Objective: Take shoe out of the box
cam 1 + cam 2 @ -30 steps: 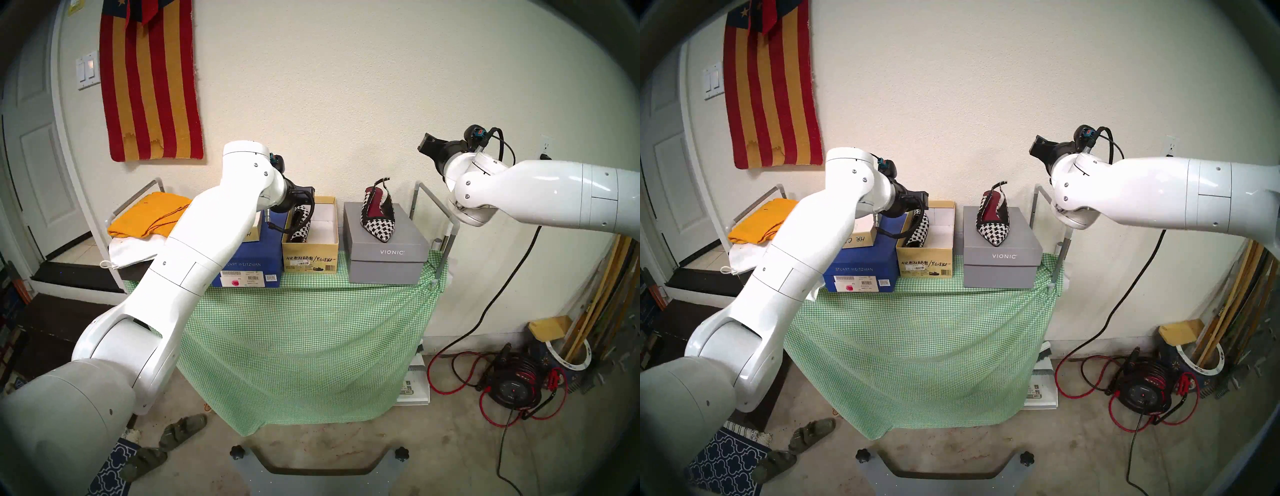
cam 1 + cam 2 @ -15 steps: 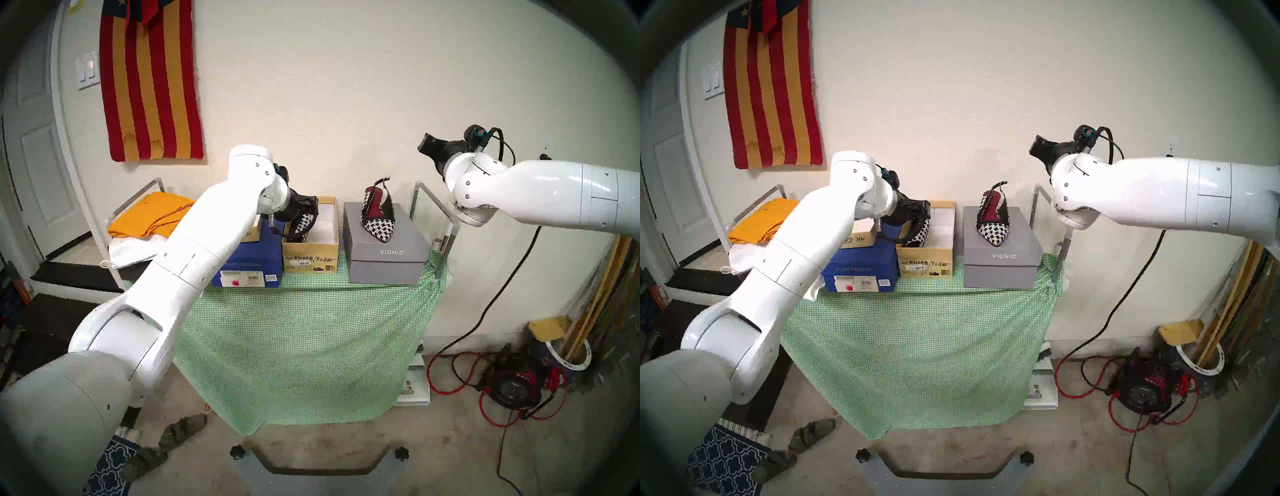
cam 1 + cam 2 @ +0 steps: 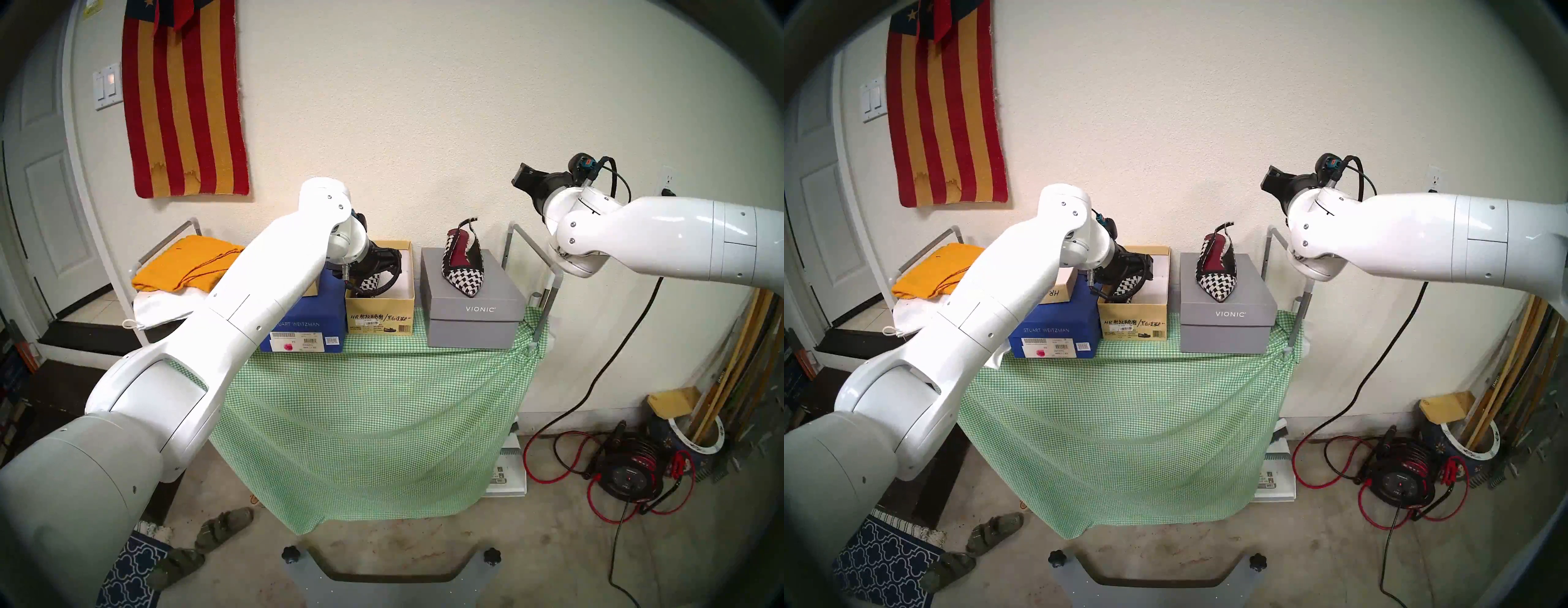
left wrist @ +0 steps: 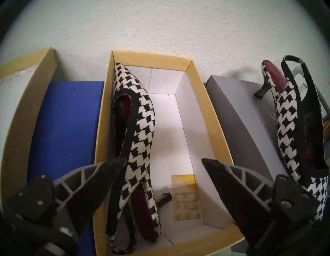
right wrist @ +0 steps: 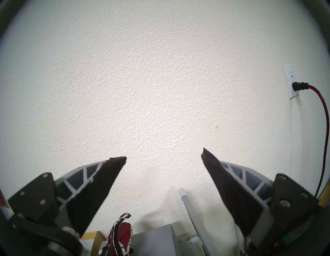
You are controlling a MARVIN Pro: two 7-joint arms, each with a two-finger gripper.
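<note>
So the shoe (image 4: 141, 128) we're after is lying on its side in the tan box (image 4: 210, 114), hugging the box's 9 o'clock wall in our left wrist view, toe at 12 and slingback strap down at 6. The rest of the white floor is bare apart from a little yellow card (image 4: 185, 197) near 5 o'clock.

Our left gripper (image 4: 163, 161) hangs over the near end of the box, fingers spread wide and holding nothing. One fingertip (image 4: 114, 163) overlaps the shoe's side in the picture; we can't tell if it's touching.

Neighbours are tight. At 9 o'clock of the box there's a blue box (image 3: 314, 314) with a shallow tan lid (image 4: 26, 114) lying on top of it. At 3 o'clock sits the grey VIONIC box (image 3: 471, 305) with the matching second shoe (image 3: 463, 265) standing on top, heel toward the wall. All of it is on a green checked cloth (image 3: 373, 403) draped over the table.

From the head view our own left arm (image 3: 254, 297) covers most of the lid and part of the blue box.

Our right gripper (image 5: 163, 157) is up at 2 o'clock, well clear, fingers wide too, facing bare wall (image 5: 160, 80).
</note>
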